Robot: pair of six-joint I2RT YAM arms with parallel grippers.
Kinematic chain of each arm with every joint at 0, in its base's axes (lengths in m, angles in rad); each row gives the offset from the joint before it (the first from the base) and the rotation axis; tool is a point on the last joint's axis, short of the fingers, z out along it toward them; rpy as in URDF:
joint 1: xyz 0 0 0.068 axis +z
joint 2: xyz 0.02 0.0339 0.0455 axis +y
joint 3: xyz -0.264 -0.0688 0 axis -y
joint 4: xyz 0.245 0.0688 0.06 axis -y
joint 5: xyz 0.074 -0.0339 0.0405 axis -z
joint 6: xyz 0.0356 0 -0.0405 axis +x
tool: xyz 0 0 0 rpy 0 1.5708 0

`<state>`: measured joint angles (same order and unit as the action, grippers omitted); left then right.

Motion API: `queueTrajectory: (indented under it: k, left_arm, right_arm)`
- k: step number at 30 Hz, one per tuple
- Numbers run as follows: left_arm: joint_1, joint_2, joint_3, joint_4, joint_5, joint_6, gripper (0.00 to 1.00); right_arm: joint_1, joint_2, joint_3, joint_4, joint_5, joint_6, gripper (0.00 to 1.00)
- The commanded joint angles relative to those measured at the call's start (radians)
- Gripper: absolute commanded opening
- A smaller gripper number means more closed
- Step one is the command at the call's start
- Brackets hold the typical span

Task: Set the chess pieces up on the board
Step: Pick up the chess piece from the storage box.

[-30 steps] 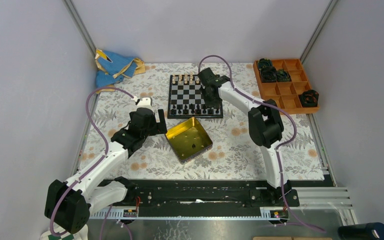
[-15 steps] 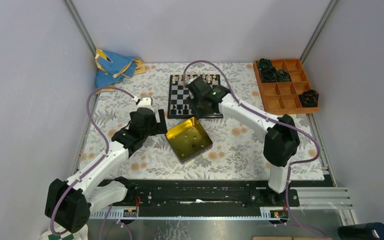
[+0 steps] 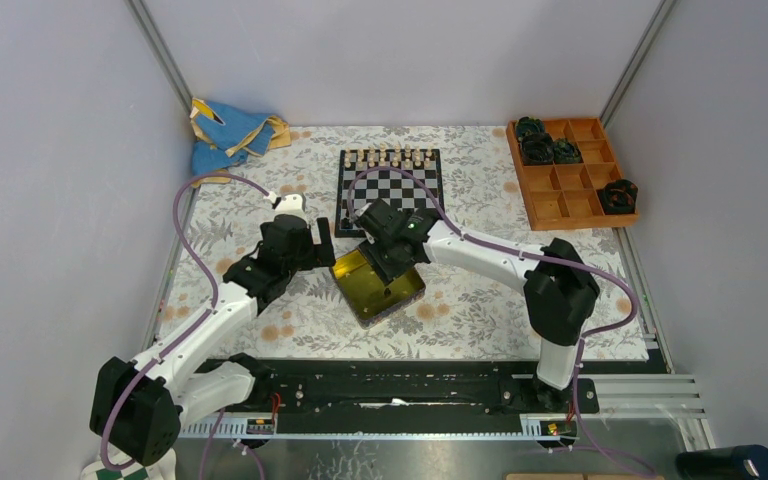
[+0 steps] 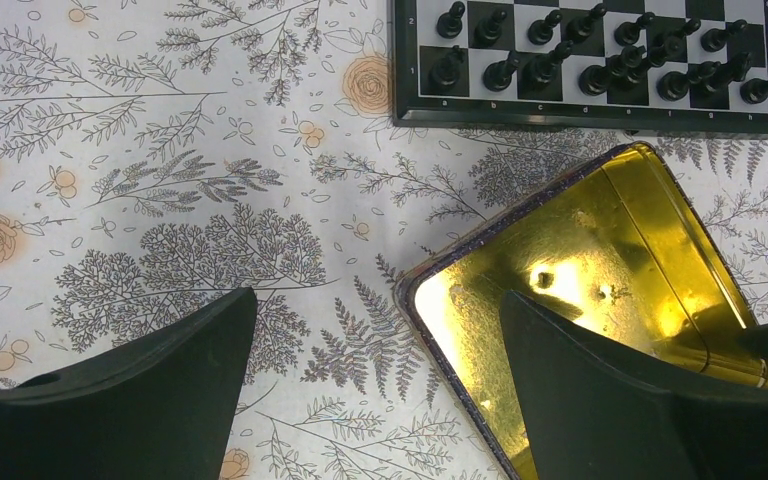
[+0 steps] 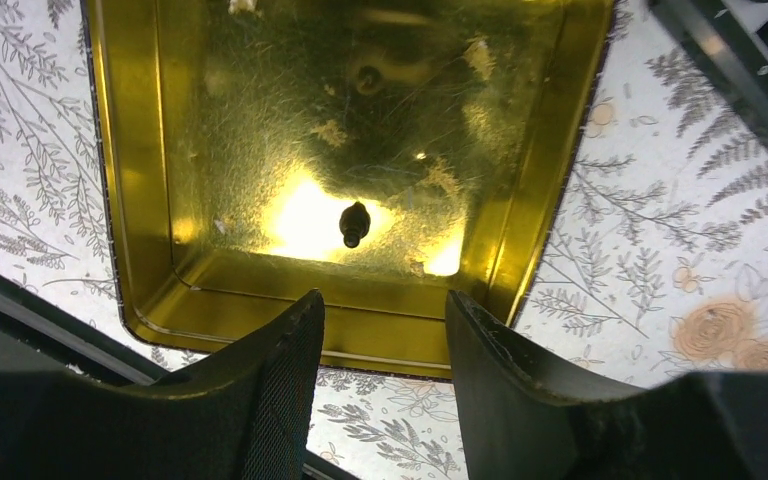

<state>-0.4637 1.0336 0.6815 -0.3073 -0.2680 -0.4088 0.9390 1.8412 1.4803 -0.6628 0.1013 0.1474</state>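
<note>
The board (image 3: 405, 185) lies at the back centre with cream pieces (image 3: 392, 157) along its far row. In the left wrist view its near rows (image 4: 560, 118) hold black pieces (image 4: 600, 60). A yellow tin (image 3: 365, 290) sits just in front of it. One black piece (image 5: 353, 222) lies on the tin floor (image 5: 260, 130). My right gripper (image 3: 392, 262) hovers over the tin, open and empty (image 5: 385, 315). My left gripper (image 3: 312, 245) is open and empty, its jaws above the table just left of the tin.
An orange compartment tray (image 3: 580, 205) with dark green-specked lumps stands at the back right. A blue cloth (image 3: 228, 130) lies at the back left. A floral mat (image 3: 480, 290) covers the table.
My right gripper has swung from over the board's near right side toward the front and slightly left to above the tin. The left arm has not moved.
</note>
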Motion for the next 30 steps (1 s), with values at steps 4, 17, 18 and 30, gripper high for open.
queueTrajectory:
  k: [4, 17, 18, 30]
  left_arm:
    - [0.005, -0.017, -0.006, 0.053, 0.013, -0.007, 0.99]
    - [0.005, -0.014, -0.007, 0.050, 0.010, -0.005, 0.99]
    - [0.005, -0.014, -0.007, 0.049, 0.009, -0.005, 0.99]
    - [0.005, -0.012, -0.006, 0.046, 0.002, -0.005, 0.99]
  right_arm:
    - [0.014, -0.018, -0.056, 0.082, -0.044, 0.023, 0.55]
    - [0.015, 0.046, -0.084, 0.137, -0.072, 0.015, 0.53]
    - [0.015, 0.051, -0.084, 0.140, -0.074, 0.014, 0.53]
    - [0.015, 0.087, -0.095, 0.162, -0.094, 0.012, 0.49]
